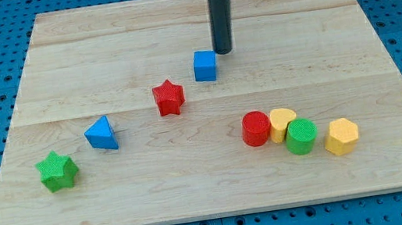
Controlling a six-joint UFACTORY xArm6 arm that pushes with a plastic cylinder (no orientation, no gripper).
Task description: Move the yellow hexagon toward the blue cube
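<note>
The arm carries no jaws, only a dark rod, so nothing here is clenched or grasped. My tip (223,51) rests on the wooden bench (97,48), just above and to the view's right of the blue cube (205,66), very near it or touching; which of the two I cannot tell.

No containers show on the bench; every block lies loose on the wood.

The yellow hexagon (341,136) sits well apart from my tip, toward the view's bottom right. It is the right end of a row of four: the red cylinder (256,129) on the left, the yellow heart (281,124) pressed beside it, the green cylinder (300,136) next, then the hexagon just beside that.

To the bottom left of my tip, past the cube, lies the red star (169,97). Farther that way are the blue triangle (101,133) and the green star (57,171), well apart from my tip.

The green cylinder and the yellow heart stand close to the direct line from the hexagon to the cube.
</note>
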